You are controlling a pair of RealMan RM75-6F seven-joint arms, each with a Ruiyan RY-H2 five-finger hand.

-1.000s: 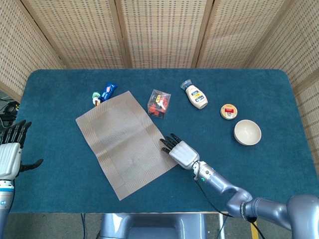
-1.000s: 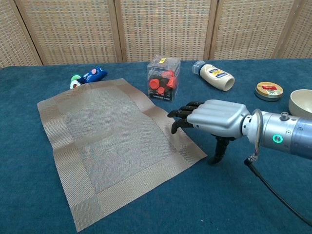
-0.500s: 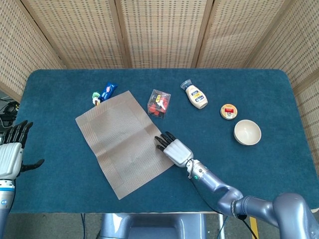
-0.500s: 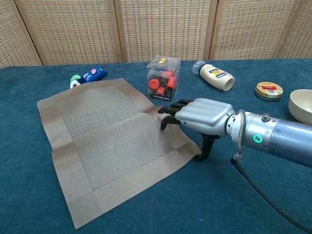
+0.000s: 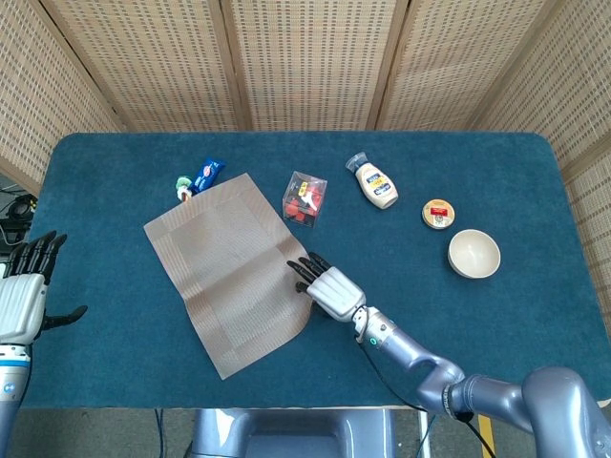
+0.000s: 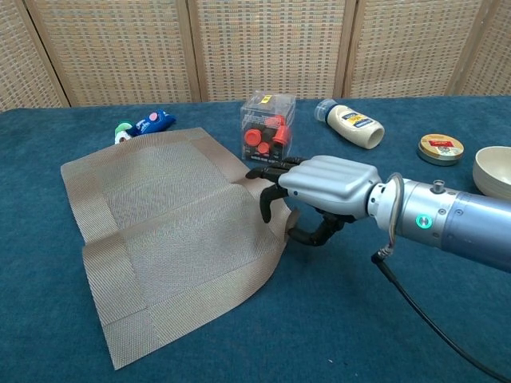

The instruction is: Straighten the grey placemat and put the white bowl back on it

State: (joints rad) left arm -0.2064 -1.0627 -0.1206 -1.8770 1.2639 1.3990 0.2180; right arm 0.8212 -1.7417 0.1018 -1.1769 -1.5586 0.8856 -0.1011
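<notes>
Since the earlier frame the right hand (image 6: pixel 323 187) has slid leftward onto the grey placemat (image 5: pixel 229 269), fingers (image 6: pixel 267 171) curled over the top and the thumb curling under the mat's right edge, which has buckled and lifted. At far left the left hand (image 5: pixel 21 301) hangs with fingers apart, holding nothing, off the counter (image 5: pixel 115 181) edge. The mat lies skewed left of centre, thin and floppy, so it will likely drag better by that pinched border; the white bowl (image 5: pixel 474 253) sits well apart at right, across bare blue cloth.
</notes>
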